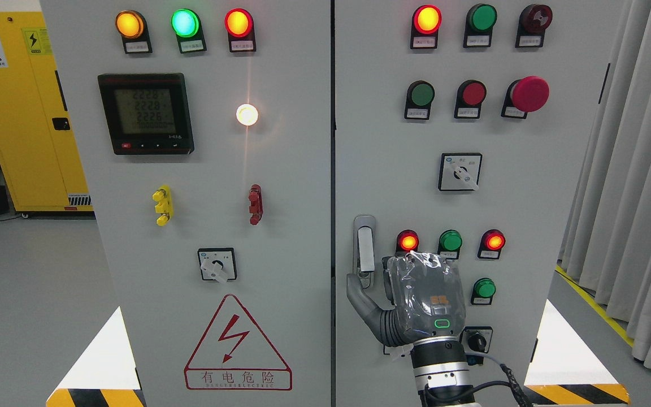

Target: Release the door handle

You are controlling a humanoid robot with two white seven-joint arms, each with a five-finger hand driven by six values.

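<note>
One hand, the right hand (410, 302), was raised just right of the door handle (364, 250) on the cabinet's right door (529, 215). Nothing was gripped; its thumb (359, 297) was extended below the handle's lower end.

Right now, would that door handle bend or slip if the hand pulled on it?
The door handle looks like rigid metal, so it probably won't bend. Its smooth finish might be slippery. The right hand has only a thumb near its base.

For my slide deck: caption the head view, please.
Right hand raised beside the cabinet door handle, thumb tip near its lower end.
</note>
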